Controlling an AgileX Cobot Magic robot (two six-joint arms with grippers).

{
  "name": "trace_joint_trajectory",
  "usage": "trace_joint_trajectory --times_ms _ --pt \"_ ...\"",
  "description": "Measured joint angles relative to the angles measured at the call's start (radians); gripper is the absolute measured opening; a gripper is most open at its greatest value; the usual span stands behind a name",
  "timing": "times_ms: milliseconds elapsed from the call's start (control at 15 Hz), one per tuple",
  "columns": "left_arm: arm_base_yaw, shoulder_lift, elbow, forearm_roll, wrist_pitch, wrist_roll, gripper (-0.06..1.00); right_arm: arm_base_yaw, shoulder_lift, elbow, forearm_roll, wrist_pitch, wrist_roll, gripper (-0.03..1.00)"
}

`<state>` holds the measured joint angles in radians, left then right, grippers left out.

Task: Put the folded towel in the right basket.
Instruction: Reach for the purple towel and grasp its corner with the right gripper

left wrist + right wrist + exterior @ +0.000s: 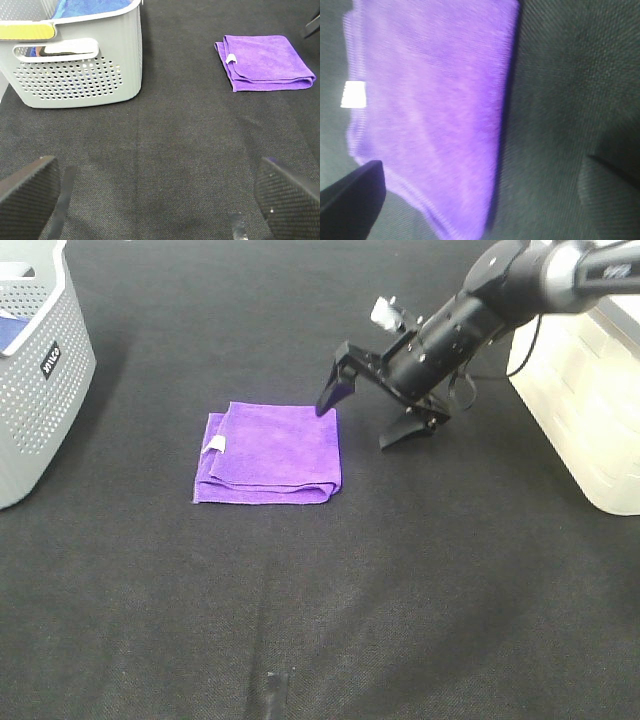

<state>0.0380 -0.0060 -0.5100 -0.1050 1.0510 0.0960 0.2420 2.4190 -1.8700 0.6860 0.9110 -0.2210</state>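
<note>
The folded purple towel lies flat on the black mat at the middle, with a small white tag on its left side. My right gripper is open and low at the towel's far right corner, one finger over the towel's edge and the other over bare mat. The right wrist view shows the towel close up between the open fingers. The right basket is cream-white, at the right edge. My left gripper is open and empty, far from the towel.
A grey perforated basket stands at the far left and holds a blue cloth. It also shows in the left wrist view. Black mat covers the table.
</note>
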Motion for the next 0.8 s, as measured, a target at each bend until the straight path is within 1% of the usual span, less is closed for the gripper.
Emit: trace_joint_trajectory --times_ms 400,600,667,800 --pt "0.000 0.000 0.000 0.000 0.000 0.000 0.99 0.000 0.047 -0.036 0.025 0.012 -0.001 0.96" --pt "0.000 0.000 0.000 0.000 0.000 0.000 0.99 0.002 0.076 -0.050 0.078 0.023 -0.002 0.92" --pt "0.000 0.000 0.000 0.000 0.000 0.000 0.99 0.014 0.083 -0.052 0.090 0.018 -0.002 0.90" --pt "0.000 0.000 0.000 0.000 0.000 0.000 0.99 0.067 0.099 -0.054 0.133 -0.027 -0.003 0.85"
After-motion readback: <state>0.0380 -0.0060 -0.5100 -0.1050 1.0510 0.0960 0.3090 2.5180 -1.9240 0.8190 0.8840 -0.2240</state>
